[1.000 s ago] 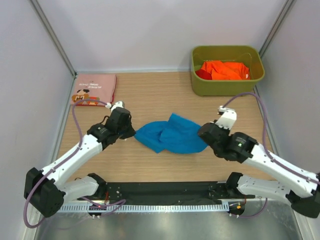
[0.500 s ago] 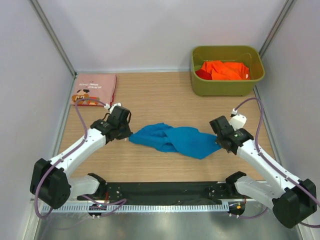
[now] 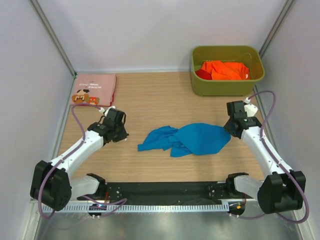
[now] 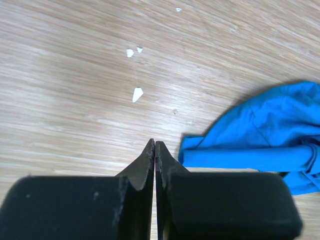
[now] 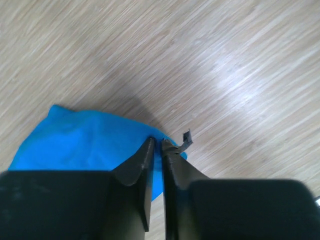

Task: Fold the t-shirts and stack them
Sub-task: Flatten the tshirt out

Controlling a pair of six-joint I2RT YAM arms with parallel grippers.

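A bright blue t-shirt [image 3: 197, 140] lies crumpled in the middle of the table. My left gripper [image 3: 121, 136] is shut and empty, a short way left of the shirt's left tip; in the left wrist view the blue t-shirt [image 4: 270, 135] lies to the right of the left gripper [image 4: 155, 145]. My right gripper [image 3: 229, 131] is at the shirt's right edge. In the right wrist view the right gripper [image 5: 157, 142] has its jaws a narrow gap apart, over the edge of the blue t-shirt [image 5: 85, 135]. A folded pink t-shirt [image 3: 94, 89] lies at the back left.
An olive-green bin [image 3: 227, 90] stands at the back right, holding an orange t-shirt [image 3: 227, 70] and a red t-shirt [image 3: 202, 74]. Grey walls close in the left, right and back sides. A few white flecks [image 4: 137, 93] lie on the wood.
The right gripper dragged the blue t-shirt to the right and its jaws have parted slightly. The shirt's left tip now lies clear of the left gripper, which shifted a little left.
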